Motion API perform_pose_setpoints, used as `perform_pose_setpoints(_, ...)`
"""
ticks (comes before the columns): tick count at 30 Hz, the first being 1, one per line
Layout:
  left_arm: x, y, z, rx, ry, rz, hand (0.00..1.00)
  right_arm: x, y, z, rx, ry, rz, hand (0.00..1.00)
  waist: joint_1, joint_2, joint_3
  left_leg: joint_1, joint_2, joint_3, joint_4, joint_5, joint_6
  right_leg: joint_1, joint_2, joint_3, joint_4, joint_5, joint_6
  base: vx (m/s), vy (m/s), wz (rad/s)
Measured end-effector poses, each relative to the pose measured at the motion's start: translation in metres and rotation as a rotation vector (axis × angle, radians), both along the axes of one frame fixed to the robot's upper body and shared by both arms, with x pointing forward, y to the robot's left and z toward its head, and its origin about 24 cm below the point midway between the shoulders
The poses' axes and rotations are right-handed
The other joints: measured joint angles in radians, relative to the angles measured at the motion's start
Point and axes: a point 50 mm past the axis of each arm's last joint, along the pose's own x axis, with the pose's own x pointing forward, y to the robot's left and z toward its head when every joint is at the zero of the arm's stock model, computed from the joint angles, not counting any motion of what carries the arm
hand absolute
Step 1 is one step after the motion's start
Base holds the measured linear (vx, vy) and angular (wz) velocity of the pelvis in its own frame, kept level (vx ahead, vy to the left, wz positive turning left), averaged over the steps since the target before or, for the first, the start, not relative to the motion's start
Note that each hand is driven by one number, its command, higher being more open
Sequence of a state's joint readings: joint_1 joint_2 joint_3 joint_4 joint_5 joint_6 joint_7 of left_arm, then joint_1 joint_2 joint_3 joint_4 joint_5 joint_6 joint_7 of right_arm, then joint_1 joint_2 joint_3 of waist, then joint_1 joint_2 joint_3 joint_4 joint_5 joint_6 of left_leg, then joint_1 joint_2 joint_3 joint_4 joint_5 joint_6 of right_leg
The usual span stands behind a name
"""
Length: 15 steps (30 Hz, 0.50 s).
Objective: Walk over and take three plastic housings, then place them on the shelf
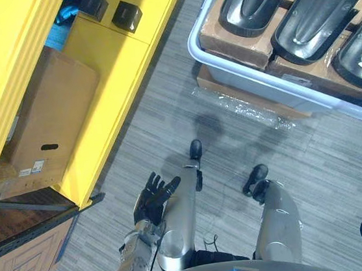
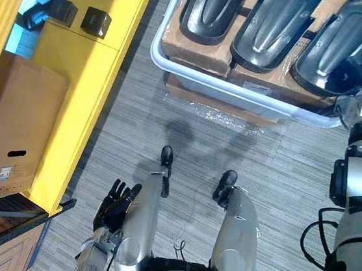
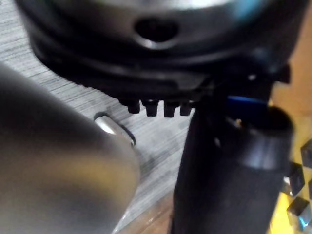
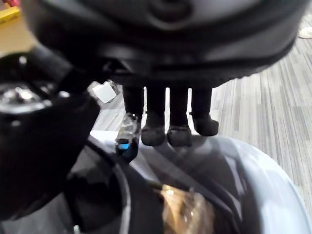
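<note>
Grey floor (image 1: 165,111), yellow shelf (image 1: 113,58), 3 housings (image 1: 314,12) in tray (image 1: 260,79), left hand (image 1: 154,197), right hand (image 4: 165,39), its fingers (image 4: 179,117) closed

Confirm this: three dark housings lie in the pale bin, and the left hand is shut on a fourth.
Wrong: the left eye view shows the left hand open, holding nothing. The three dark housings do lie in the pale bin.

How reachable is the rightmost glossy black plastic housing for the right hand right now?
Probably yes: the right hand hangs just above that housing in the pale plastic bin, with nothing lying between them.
</note>
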<state>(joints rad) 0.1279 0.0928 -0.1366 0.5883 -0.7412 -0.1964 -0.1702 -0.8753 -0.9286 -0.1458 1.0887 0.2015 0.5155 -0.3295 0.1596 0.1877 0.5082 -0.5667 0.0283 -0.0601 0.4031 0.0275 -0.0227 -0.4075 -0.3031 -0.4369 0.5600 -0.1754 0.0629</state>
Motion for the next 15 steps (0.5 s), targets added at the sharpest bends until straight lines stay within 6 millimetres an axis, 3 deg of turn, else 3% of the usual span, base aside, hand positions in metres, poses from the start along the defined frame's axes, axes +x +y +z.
perform_pose_setpoints(4, 0.003, 0.002, 0.004, 0.0, -0.022, 0.009, 1.0, -0.005, -0.002, -0.009, -0.011, 0.043, 0.006, 0.0, -0.002, -0.004, 0.003, 0.035, 0.003, 0.004, -0.017, 0.004, 0.0, 0.04, 0.011, 0.001, -0.037, 0.015, 0.011, 0.02, 0.028, -0.03)
perform_pose_setpoints(10, -0.009, 0.011, 0.0, 0.017, 0.008, 0.042, 1.0, 0.008, 0.015, -0.025, -0.055, 0.06, 0.081, 0.0, -0.027, -0.057, 0.007, 0.104, 0.014, 0.019, -0.056, 0.005, 0.001, 0.11, 0.033, 0.003, -0.105, 0.038, 0.013, 0.05, 0.018, -0.06)
perform_pose_setpoints(15, -0.014, 0.014, 0.006, 0.02, -0.019, 0.053, 1.0, 0.012, 0.021, -0.012, -0.199, 0.014, 0.087, 0.0, -0.03, -0.087, 0.012, 0.183, 0.016, 0.03, -0.112, 0.012, -0.002, 0.177, 0.046, 0.003, -0.15, 0.046, 0.014, 0.05, 0.0, -0.04)
